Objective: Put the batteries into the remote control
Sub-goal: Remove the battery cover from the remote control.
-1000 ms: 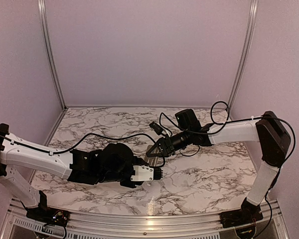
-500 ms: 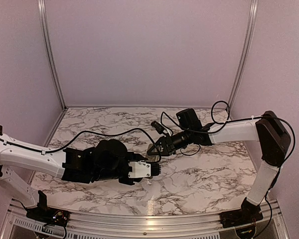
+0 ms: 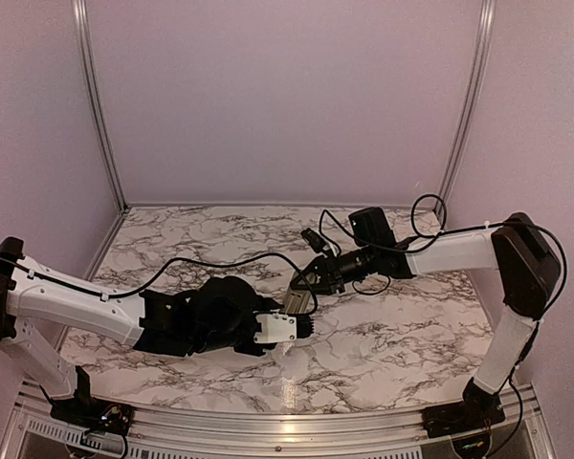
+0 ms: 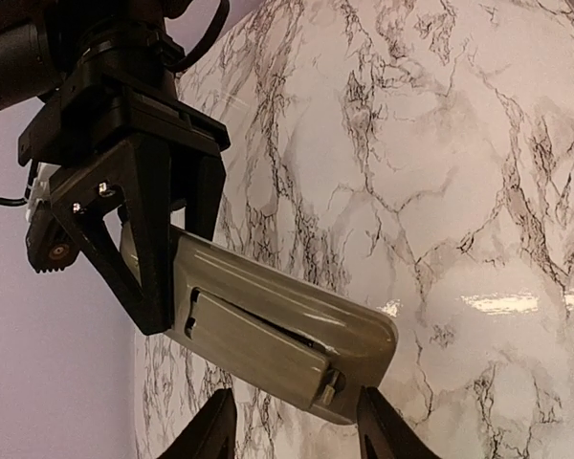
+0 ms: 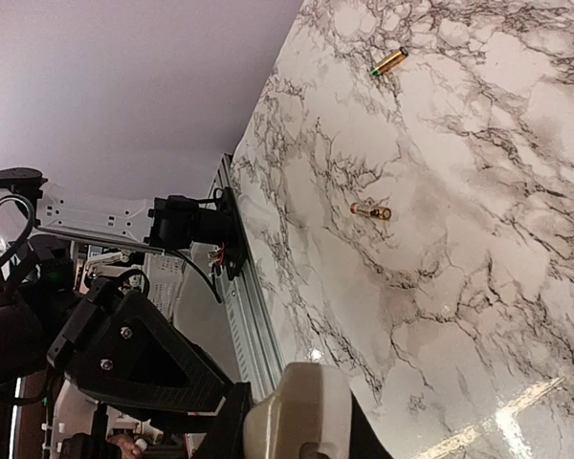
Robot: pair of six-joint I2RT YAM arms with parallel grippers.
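Over the middle of the marble worktop [image 3: 392, 344] the two arms meet almost nose to nose, the left arm [image 3: 77, 306] reaching in from one side and the right arm [image 3: 459, 251] from the other. The right claw [image 3: 301, 289] is closed on one end of the remote [image 4: 277, 330] and holds it up in the air, clear of the marble. The remote's long axis runs straight out from that claw toward the left one, so its free end points at the left claw [image 3: 302, 327].

That left claw is open. Seen from its own wrist, its two fingertips [image 4: 215, 426] stand apart just below the remote's free end, and I can't tell whether either one touches it. The remote's greyish back faces this claw, with the battery cover [image 4: 253, 349] still shut and its little latch [image 4: 330, 385] at the free end. So I'd say the left arm is the one placed to work the cover, and it needs to meet the latch along the remote's length.

Neither claw holds a battery. From the right wrist's view, one battery [image 5: 371, 210] lies flat on the marble well away from the remote, and the other battery [image 5: 390, 61], gold with a green tip, lies farther off. From overhead I can't make them out, so I can't say which arm is closer to them.
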